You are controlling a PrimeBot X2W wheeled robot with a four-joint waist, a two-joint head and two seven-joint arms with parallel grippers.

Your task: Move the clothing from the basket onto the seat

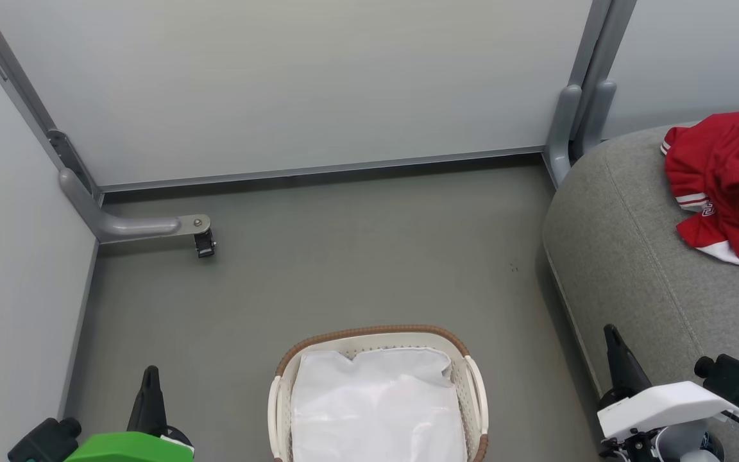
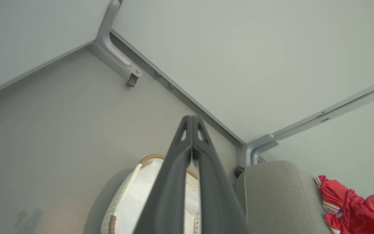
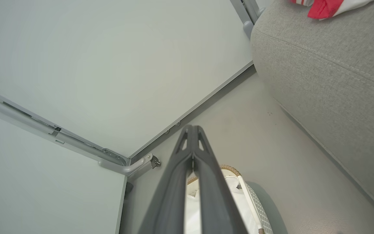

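Down at the bottom corners of the head view, both claws are pressed fully together with nothing between the fingers. The left claw (image 1: 149, 377) hangs over bare floor (image 1: 344, 256), off to the left of the basket (image 1: 369, 332). The right claw (image 1: 613, 337) hangs right by the rounded edge of the seat (image 1: 626, 256). Can't tell if it touches the fabric.

A white liner sheet (image 1: 376, 404) lies in the basket. The clothing (image 1: 729, 179) is crumpled up on the seat, toward its far end near the wall panels (image 1: 292, 83), well apart from the basket.

Room-wise, there's an open strip of floor between basket and seat, plus more floor ahead up to the panels. A grey panel foot (image 1: 151, 226) sticks out from the left corner.
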